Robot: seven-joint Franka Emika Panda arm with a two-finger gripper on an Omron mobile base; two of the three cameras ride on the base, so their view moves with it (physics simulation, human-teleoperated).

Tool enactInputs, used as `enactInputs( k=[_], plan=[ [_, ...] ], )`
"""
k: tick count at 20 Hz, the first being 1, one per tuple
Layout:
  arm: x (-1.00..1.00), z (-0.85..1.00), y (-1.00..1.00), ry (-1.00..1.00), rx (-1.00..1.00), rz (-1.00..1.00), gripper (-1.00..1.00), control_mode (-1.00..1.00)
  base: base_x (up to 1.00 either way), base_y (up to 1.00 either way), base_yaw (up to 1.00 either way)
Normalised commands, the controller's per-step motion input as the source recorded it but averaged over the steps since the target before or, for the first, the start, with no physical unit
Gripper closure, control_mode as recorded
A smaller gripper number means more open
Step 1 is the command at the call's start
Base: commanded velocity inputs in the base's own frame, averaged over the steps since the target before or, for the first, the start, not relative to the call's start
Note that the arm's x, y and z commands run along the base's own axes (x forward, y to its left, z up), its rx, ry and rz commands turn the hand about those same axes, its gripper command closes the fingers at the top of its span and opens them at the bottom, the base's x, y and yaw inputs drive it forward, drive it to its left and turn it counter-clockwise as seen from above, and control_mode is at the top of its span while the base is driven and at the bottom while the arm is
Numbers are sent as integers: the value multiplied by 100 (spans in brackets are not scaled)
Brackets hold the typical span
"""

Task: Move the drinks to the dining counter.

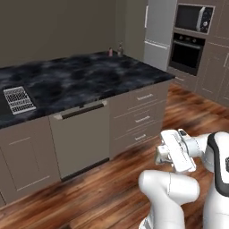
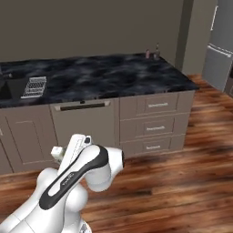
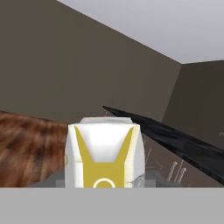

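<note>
Standing upright in tool [image 3: 105, 181], carton [image 3: 104, 153]

My jaws frame a cream-white carton [image 3: 104, 153] with a yellow V pattern; beyond it, the black edge of the desk [image 1: 85, 78] over beige-grey cabinets [image 1: 138, 118].

The carton [image 3: 104, 154] hides the gripper's fingertips, and its base is cut off at six o'clock. Two small items [image 1: 115, 50] at the dining counter's [image 1: 80, 80] twelve o'clock edge are too tiny to identify.

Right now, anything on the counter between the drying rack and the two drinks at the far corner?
No. Left base view: bare black marble of the counter between drying rack and the two drinks.
</note>
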Motion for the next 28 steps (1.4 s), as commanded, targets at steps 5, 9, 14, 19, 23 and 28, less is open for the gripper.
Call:
enactInputs(
  k=[5, 9, 14, 19, 23, 28],
  plan=[
    [0, 0, 0, 0, 0, 0, 100, 100, 28, -100, 13],
    [0, 0, 0, 0, 0, 0, 100, 100, 32, -100, 12],
    [0, 0, 0, 0, 0, 0, 100, 100, 35, -100, 12],
    [0, 0, 0, 0, 0, 0, 100, 100, 44, -100, 13],
    [0, 0, 0, 0, 0, 0, 100, 100, 49, -100, 14],
    [0, 0, 0, 0, 0, 0, 100, 100, 56, -98, 16]
  ],
)
